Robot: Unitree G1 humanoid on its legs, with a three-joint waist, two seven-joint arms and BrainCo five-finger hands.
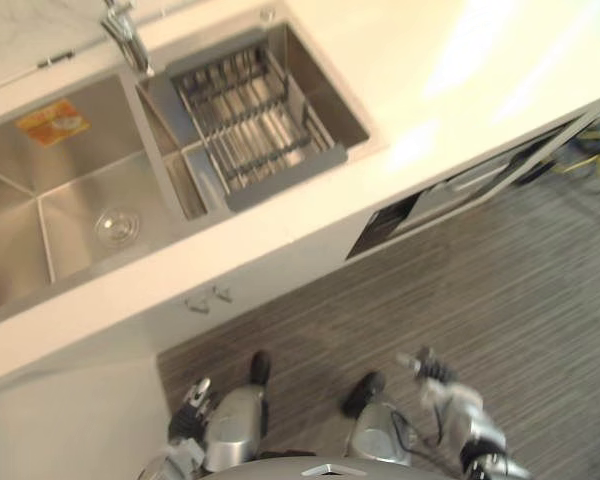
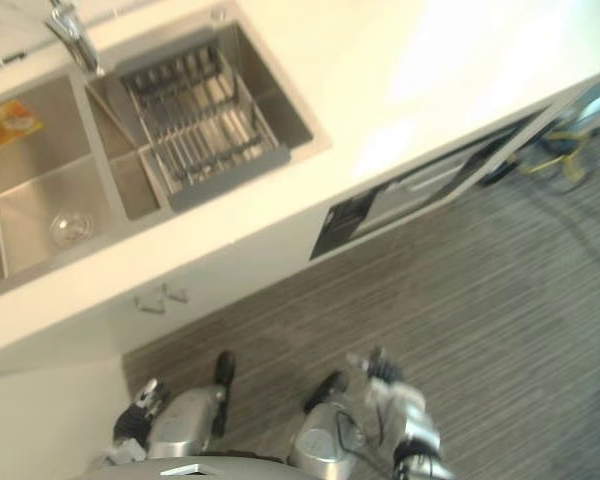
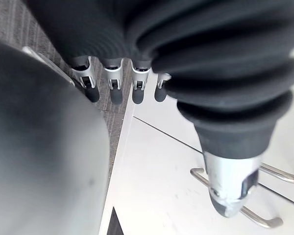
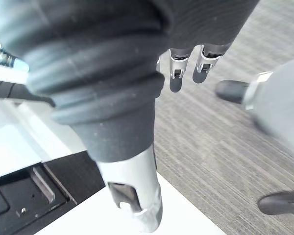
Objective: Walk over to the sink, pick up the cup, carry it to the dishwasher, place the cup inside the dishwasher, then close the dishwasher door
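Left robot hand (image 3: 112,82), right robot hand (image 4: 175,69) slack, empty (wrist views); cup (image 1: 117,226) in sink (image 1: 40,170), eye views

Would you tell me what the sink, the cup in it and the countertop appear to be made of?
The sink looks like brushed stainless steel: grey, soft sheen. The cup seems clear glass or plastic; the basin shows through. The countertop looks glossy white stone or composite, with bright reflections.
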